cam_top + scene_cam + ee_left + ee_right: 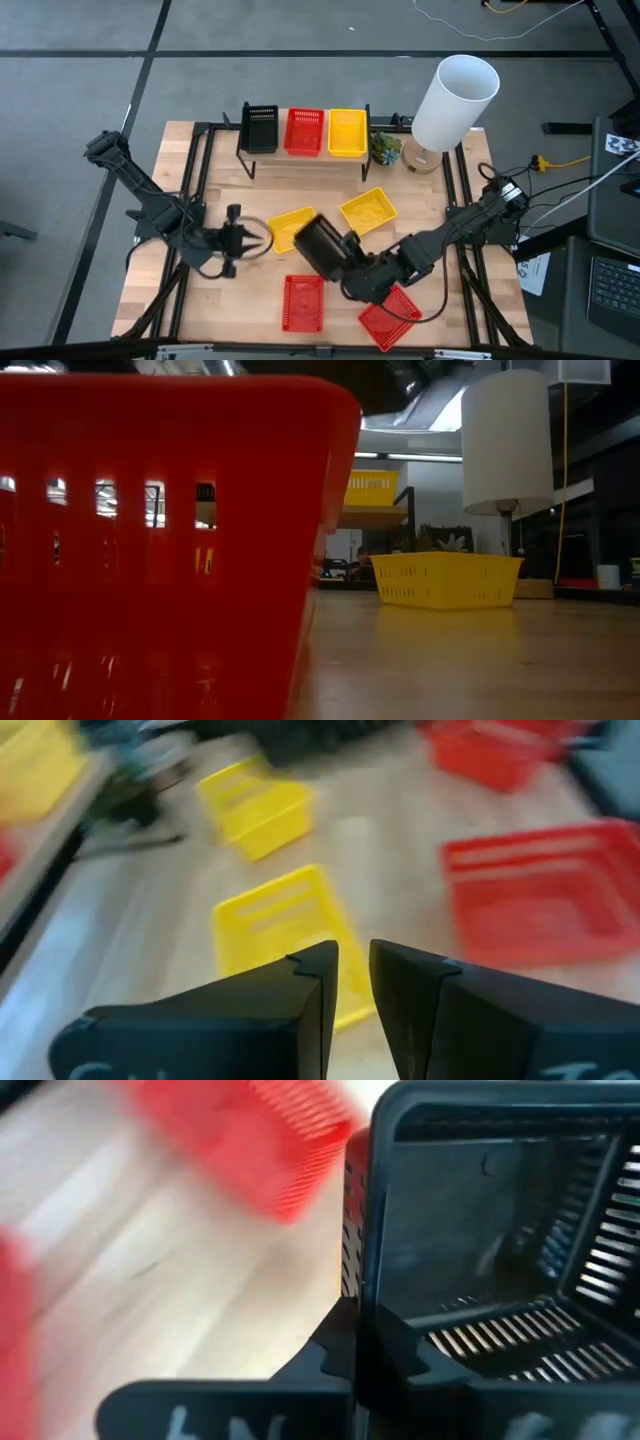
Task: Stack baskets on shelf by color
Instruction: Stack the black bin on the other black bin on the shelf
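Observation:
The shelf (283, 152) at the table's far edge carries one black (260, 128), one red (304, 131) and one yellow basket (347, 132), side by side. Two yellow baskets (292, 228) (368, 210) lie mid-table, and two red baskets (303, 302) (388, 318) sit near the near edge. My right gripper (345, 255) is shut on a black basket (320, 245) between them. My left gripper (232, 240) (353, 965) hovers just left of the nearer yellow basket (285, 935), fingers slightly open, holding nothing. My right gripper (360, 1320) pinches one side wall of the black basket at its rim (362, 1230), one finger inside the basket and one outside. The basket's open side faces the wrist camera, and it looks tipped. It is lifted clear of the table.
A lamp with a white shade (455, 100) and a small plant (385, 148) stand at the table's far right, beside the shelf. Black frame rails (190, 190) run along the table's left and right sides. A red basket (150, 550) fills the left of the low view.

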Available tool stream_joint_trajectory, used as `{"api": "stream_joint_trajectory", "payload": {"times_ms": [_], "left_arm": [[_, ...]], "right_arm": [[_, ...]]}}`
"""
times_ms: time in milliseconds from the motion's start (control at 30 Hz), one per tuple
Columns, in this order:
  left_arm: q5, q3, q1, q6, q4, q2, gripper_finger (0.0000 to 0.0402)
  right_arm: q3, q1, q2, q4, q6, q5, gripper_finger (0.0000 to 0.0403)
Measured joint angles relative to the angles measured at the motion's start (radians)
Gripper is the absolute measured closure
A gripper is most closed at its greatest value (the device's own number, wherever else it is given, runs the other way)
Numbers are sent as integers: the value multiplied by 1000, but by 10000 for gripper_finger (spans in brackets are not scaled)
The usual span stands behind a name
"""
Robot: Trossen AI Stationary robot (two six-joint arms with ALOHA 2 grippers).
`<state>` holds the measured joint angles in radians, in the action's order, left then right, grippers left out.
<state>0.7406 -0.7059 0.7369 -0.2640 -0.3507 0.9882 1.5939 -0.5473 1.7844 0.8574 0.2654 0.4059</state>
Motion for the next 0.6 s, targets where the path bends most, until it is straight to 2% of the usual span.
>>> {"api": "stream_joint_trajectory", "payload": {"times_ms": [100,233,367,433,600], "left_arm": [[1,0,59,23,-4,0,347],[28,0,118,31,-10,0,347],[62,0,153,35,-19,0,347],[63,0,161,31,-19,0,347],[72,0,161,31,-16,0,347]], "right_arm": [[69,30,0,-19,-9,104,401],[135,102,0,-147,23,192,402],[166,214,-2,-368,145,200,402],[174,282,-1,-488,213,165,402],[213,462,19,-708,253,-54,402]]}}
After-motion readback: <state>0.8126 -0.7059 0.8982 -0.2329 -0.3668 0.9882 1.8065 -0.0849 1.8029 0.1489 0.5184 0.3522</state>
